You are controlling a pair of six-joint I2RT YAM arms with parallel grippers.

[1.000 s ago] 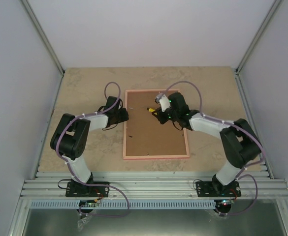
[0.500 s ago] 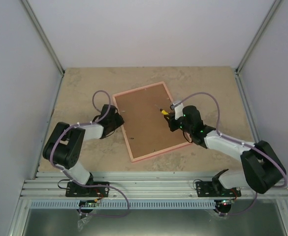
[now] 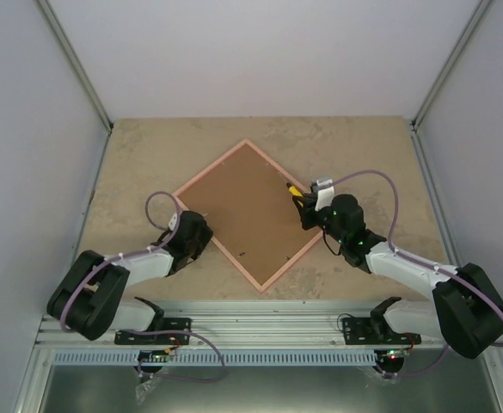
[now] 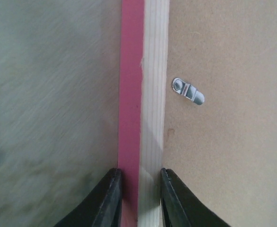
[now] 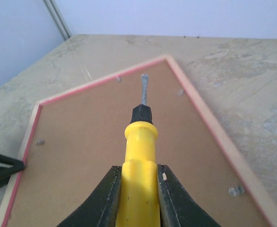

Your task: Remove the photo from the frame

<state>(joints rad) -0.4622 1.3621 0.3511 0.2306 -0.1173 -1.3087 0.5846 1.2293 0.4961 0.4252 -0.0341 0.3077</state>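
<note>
The frame (image 3: 249, 211) lies face down near the middle of the desk (image 3: 148, 155). It is turned like a diamond, with one corner towards the far edge and another towards the near edge. Its brown fibreboard backing (image 4: 233, 142) is uppermost, so the photo is hidden beneath it and cannot be seen.

The left tool (image 4: 139, 176) straddles the frame's rim along the side that faces the desk's near-left corner. One finger is set outside the pink edge and one inside on the wood. This placing is judged to be meant to turn the frame on the desk.

The right tool (image 5: 138, 172) is clamped around the yellow handle of a screwdriver (image 5: 139, 137). The blade is pointed out over the backing from the side facing the desk's right edge. The tip is clear of the board.

Small metal retaining tabs (image 4: 188, 91) are seen along the inside of the rim, and the backing is held in by them. The diagonal placement is judged to bring these tabs within the blade's reach, so each can be turned or levered aside before the backing is lifted.
</note>
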